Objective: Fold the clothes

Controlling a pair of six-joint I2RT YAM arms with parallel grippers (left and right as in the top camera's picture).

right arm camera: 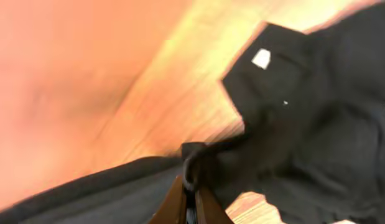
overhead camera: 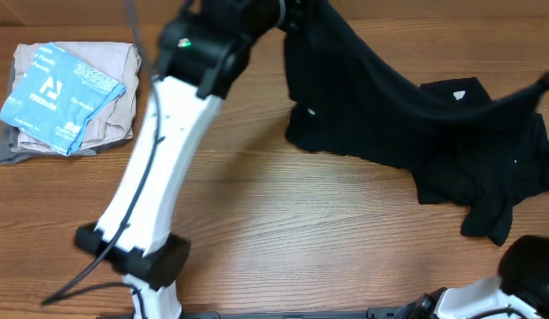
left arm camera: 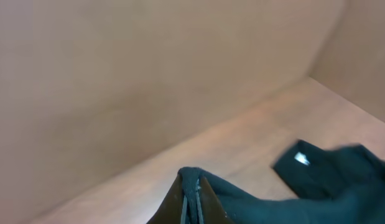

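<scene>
The left fingers (left arm camera: 170,208) and right fingers (right arm camera: 171,202) are each pinched shut on one edge of the black garment (overhead camera: 487,168). That edge spans between them, raised across the far right of the surface (overhead camera: 283,230). The bulk of the garment sags onto the wood on the robot's side.

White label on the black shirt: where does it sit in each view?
Overhead: white label upper right, on the black shirt.
Left wrist: lower right, on a black flap lying on the wood.
Right wrist: top, right of centre.
Shared landmark: the wooden table under the shirt.
</scene>
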